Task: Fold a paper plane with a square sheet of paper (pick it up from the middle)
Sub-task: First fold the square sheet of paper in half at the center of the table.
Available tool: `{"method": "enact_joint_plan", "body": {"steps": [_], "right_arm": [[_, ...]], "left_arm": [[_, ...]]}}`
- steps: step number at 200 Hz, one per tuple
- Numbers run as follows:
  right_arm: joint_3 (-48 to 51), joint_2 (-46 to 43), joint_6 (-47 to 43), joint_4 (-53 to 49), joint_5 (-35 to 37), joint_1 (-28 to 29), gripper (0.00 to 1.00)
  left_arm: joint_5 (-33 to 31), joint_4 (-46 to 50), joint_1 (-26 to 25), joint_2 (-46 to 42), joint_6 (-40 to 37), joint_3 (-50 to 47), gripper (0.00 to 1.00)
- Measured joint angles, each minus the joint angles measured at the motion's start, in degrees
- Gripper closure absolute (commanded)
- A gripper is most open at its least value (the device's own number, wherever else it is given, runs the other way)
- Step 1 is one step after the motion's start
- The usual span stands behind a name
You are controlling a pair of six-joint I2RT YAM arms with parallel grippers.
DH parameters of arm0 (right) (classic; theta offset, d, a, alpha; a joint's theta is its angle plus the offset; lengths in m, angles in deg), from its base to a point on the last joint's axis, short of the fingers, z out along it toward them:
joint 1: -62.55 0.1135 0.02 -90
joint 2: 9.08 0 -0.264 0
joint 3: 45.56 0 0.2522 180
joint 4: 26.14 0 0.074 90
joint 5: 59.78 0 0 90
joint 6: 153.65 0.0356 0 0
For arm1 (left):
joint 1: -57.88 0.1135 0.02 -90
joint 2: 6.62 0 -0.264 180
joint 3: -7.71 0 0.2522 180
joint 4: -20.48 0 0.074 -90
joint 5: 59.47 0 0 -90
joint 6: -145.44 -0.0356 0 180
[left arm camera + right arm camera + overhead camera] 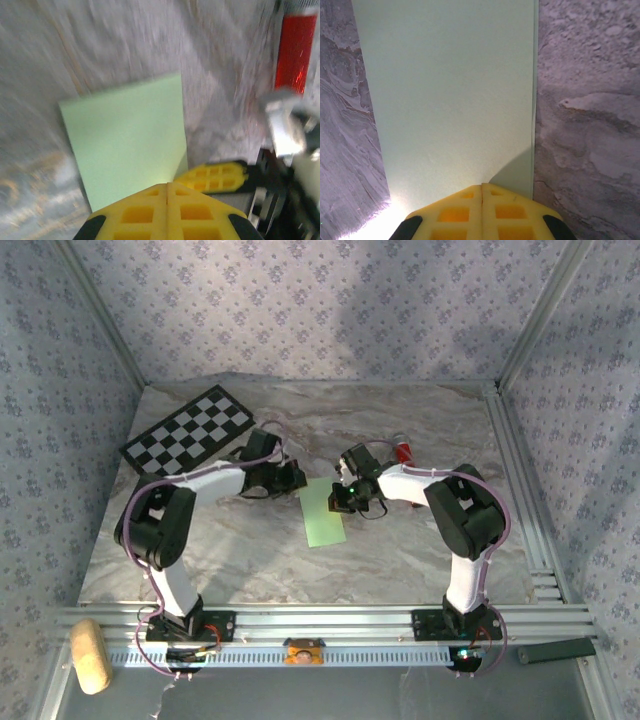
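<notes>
right gripper (pixel 481 189) pinched together over folded green paper (pixel 450 90); left gripper (pixel 167 186) together too

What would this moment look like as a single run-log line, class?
paper: narrow rectangle, flat on table | left gripper: shut, at paper's corner | right gripper: shut, over paper's right side
</notes>
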Motion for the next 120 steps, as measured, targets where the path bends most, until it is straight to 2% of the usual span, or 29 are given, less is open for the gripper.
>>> {"method": "enact_joint_plan", "body": {"steps": [33, 120], "right_arm": [[0.11, -0.13, 0.0, -0.13, 0.0, -0.15, 1.0], [0.79, -0.42, 0.04, 0.44, -0.02, -0.33, 1.0]], "left_arm": [[2.62, -2.64, -3.13, 0.0, 1.31, -4.26, 1.0], [2.21, -6.05, -3.02, 1.88, 1.49, -9.79, 1.0]]}}
